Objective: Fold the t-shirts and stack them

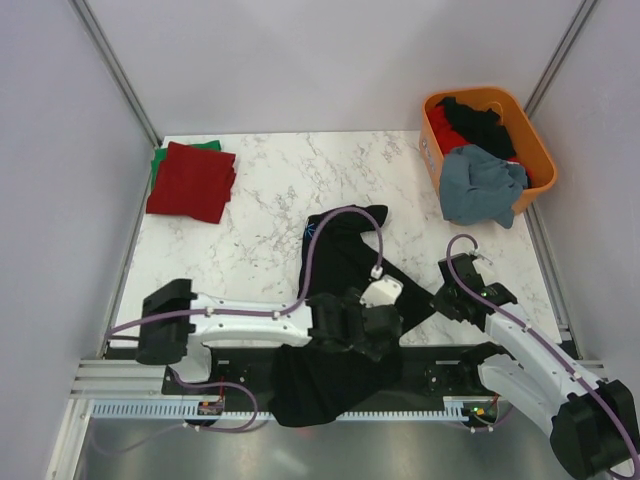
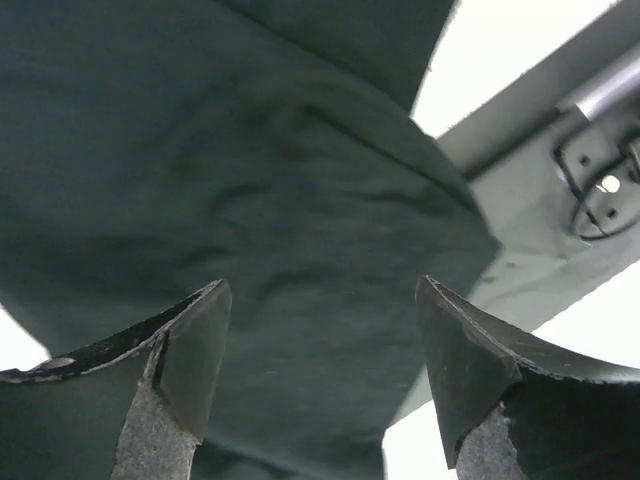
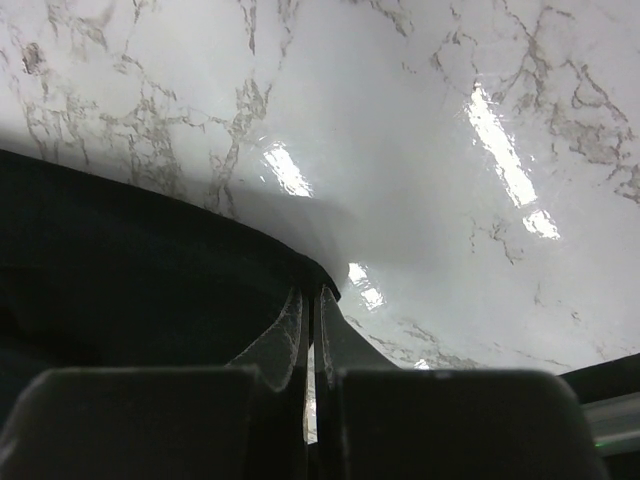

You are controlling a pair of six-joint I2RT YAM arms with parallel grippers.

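Top external view: black cloth short-sleeved t-shirt (image 1: 340, 250) at frame centre, overhanging white marbled table (image 1: 260, 200) at bottom | my left fingers (image 2: 195, 340) spread above it, right fingers (image 3: 285, 340) pinch its corner | risk: thin pinch slips, overhang drags shirt down.

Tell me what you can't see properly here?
- Top view: middle of the black t-shirt, hidden under the left arm.
- Top view: green t-shirt, mostly covered by the dark red t-shirt.
- Top view: lower shirts in the basket, buried in the pile.
- Left wrist view: which part of the black t-shirt shows; too close.
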